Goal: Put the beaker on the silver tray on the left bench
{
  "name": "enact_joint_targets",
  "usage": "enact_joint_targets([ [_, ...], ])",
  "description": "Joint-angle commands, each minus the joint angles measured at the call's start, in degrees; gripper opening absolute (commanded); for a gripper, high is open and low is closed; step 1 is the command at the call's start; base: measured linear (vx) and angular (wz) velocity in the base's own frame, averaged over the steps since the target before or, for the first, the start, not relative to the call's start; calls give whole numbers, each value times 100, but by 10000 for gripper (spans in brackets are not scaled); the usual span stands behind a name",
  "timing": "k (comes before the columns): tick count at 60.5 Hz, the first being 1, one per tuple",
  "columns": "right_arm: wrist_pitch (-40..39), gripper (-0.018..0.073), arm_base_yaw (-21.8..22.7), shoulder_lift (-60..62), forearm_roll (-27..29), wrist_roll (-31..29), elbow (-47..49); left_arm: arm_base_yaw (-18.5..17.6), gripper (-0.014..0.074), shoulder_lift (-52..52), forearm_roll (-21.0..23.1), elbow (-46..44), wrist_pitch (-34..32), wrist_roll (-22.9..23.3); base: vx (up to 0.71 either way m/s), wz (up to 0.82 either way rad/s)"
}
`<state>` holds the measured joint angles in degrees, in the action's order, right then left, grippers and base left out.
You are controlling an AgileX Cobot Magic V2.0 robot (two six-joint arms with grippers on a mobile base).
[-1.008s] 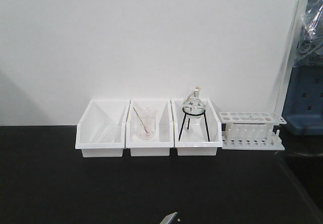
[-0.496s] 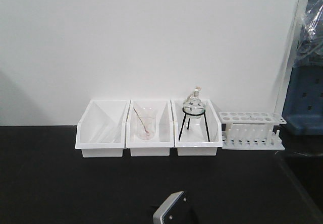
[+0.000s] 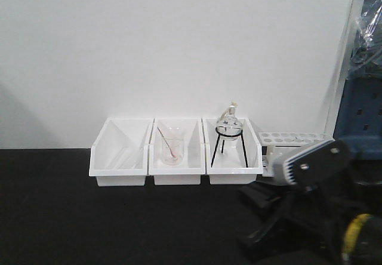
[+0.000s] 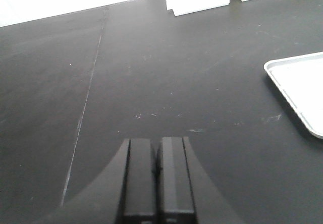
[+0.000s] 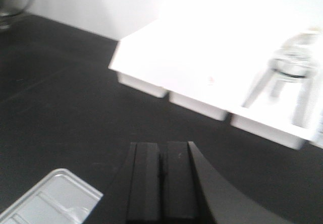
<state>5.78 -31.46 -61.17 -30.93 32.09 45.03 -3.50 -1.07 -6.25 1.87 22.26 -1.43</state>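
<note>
The small beaker does not clearly show. A blurred clear glass shape (image 5: 10, 4) at the top left corner of the right wrist view is cut off, and I cannot tell what it is. The silver tray (image 4: 299, 85) lies on the black bench, right of my left gripper (image 4: 157, 144), which is shut and empty above bare bench. The tray's corner also shows in the right wrist view (image 5: 48, 200), left of my right gripper (image 5: 162, 147), which is shut and empty. My right arm (image 3: 307, 165) fills the lower right of the front view.
Three white bins (image 3: 119, 151) stand in a row at the wall. The middle one holds a larger beaker with a glass rod (image 3: 171, 147); the right one holds a round flask on a black tripod (image 3: 229, 129). A white test-tube rack (image 3: 286, 138) is partly hidden behind my right arm.
My right arm has come up from the bottom edge of the front view and swung right, now covering much of the test-tube rack. The bins and glassware have not moved.
</note>
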Motion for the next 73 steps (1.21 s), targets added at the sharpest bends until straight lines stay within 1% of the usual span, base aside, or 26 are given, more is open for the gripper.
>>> enact_joint_targets([
  [1, 783, -15, 3, 860, 15, 2, 152, -21, 1, -45, 11, 114, -452, 11, 0, 0],
  [10, 2078, -14, 3, 1779, 9, -185, 152, -21, 1, -45, 11, 114, -452, 11, 0, 0],
  [21, 3384, -14, 3, 2540, 15, -176, 152, -21, 1, -45, 11, 114, -452, 11, 0, 0],
  [27, 3907, -13, 3, 2899, 8, -176, 152, -21, 1, -45, 11, 114, -452, 11, 0, 0],
  [33, 4161, -12, 3, 3173, 8, -176, 152, -21, 1, -45, 11, 114, -452, 11, 0, 0],
  [47, 4182, -11, 3, 3521, 8, -185, 152, -21, 1, -45, 11, 114, -452, 11, 0, 0],
  [53, 4172, -11, 3, 3521, -285, -303, 152, -21, 1, -45, 11, 114, -452, 11, 0, 0],
  [57, 4030, -11, 3, 3521, -269, -290, 144, -21, 1, -45, 11, 114, -452, 11, 0, 0],
  [60, 3721, -11, 3, 3521, -175, -301, 58, -21, 1, -45, 11, 114, -452, 11, 0, 0],
  [65, 2947, -11, 8, 3521, 30, -560, -290, -21, 1, -45, 11, 114, -452, 11, 0, 0],
  [70, 2209, -11, 96, 3557, 485, -974, -849, -21, 1, -45, 11, 114, -452, 11, 0, 0],
  [73, 1755, -11, 219, 3591, 900, -1143, -1222, -21, 1, -45, 11, 114, -452, 11, 0, 0],
])
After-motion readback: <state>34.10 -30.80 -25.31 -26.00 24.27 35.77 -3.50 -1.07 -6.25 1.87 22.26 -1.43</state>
